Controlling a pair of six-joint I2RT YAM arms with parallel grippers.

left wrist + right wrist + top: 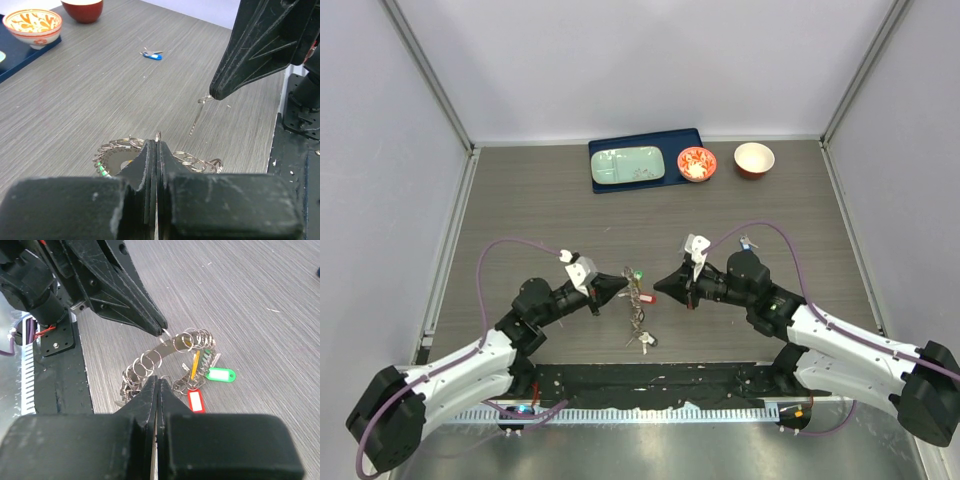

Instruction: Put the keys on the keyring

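Top external: one keyring sits between the two jaws; left jaws, at its 9 o'clock, clench it; right jaws, at 3 o'clock, pinch one small metal ring.

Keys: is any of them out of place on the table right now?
One blue-headed key lies alone on the table, well apart from the keyring and the other keys bunched between the left claw and the right claw. Nothing else looks odd.
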